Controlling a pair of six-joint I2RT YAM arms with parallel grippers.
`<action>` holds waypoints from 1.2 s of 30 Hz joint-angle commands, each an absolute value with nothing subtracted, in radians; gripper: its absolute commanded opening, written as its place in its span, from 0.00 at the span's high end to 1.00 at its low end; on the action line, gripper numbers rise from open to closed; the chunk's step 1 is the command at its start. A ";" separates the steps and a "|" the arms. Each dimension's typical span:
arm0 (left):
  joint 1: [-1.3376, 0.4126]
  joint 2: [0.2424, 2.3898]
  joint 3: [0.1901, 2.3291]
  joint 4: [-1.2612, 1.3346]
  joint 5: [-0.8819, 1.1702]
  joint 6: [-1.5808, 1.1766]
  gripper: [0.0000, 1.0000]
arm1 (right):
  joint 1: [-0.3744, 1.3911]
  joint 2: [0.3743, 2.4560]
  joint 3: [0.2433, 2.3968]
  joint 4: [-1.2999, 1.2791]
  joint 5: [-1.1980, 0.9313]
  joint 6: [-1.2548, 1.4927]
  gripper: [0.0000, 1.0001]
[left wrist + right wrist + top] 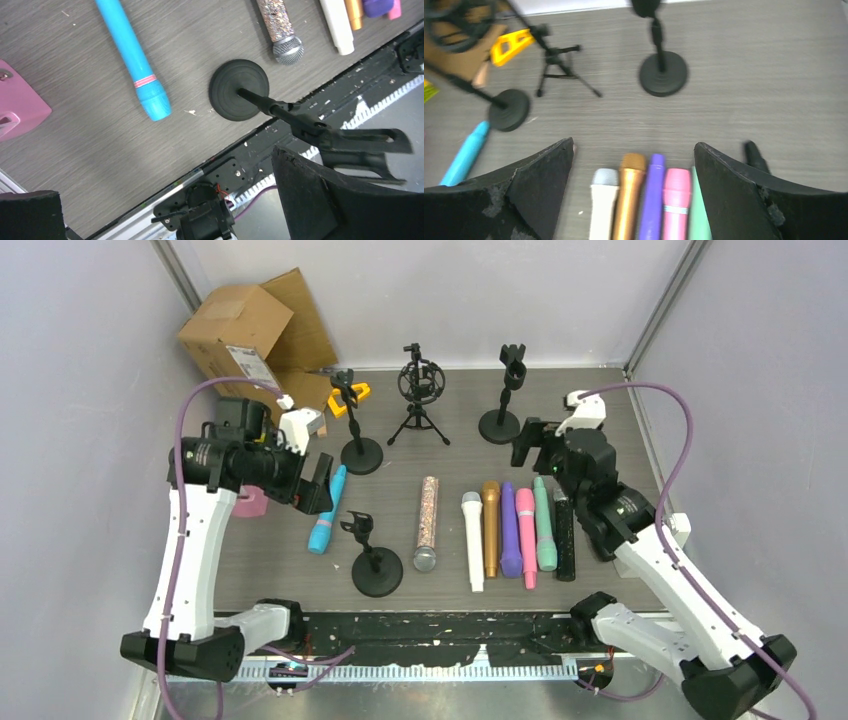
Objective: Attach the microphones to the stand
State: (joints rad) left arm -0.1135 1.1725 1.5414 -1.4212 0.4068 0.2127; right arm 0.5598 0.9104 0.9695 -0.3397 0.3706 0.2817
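Seen from above, all eight microphones lie flat on the grey tabletop. The cyan microphone lies alone at the left and the silver-glitter microphone alone near the middle. To the right, side by side, lie the white microphone, gold microphone, purple microphone, pink microphone, mint green microphone and black microphone. The left pincer hangs released and empty by the cyan one's far end. The right pincer is likewise spread and empty beyond the far ends of the row. Only this view takes in the cardboard box in the far left corner and every stand together: the front stand between cyan and glitter, the left rear stand, the tripod stand and the right rear stand. The left wrist camera looks down the front stand, showing its round base and its blurred clip close to one black finger. A pink object sits at the frame's left edge. The right wrist camera frames the white, gold, purple, pink and mint green far ends between its fingers. The black microphone's end is hidden behind the finger on the picture's right.
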 commanded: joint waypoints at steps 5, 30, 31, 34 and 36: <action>-0.112 1.089 1.403 -1.265 0.312 0.215 0.00 | 0.341 0.960 0.860 -0.321 0.561 0.305 0.05; -0.100 1.048 1.359 -1.216 0.028 0.154 0.00 | 0.304 1.384 0.377 0.920 0.973 -0.096 0.05; -0.100 1.053 1.366 -1.219 0.029 0.154 0.00 | 0.304 1.392 0.372 0.932 0.973 -0.093 0.05; -0.100 1.067 1.379 -1.220 0.015 0.155 0.00 | 0.304 1.412 0.369 0.965 0.969 -0.104 0.05; -0.100 1.066 1.374 -1.211 0.010 0.157 0.01 | 0.302 1.414 0.377 0.951 0.965 -0.099 0.05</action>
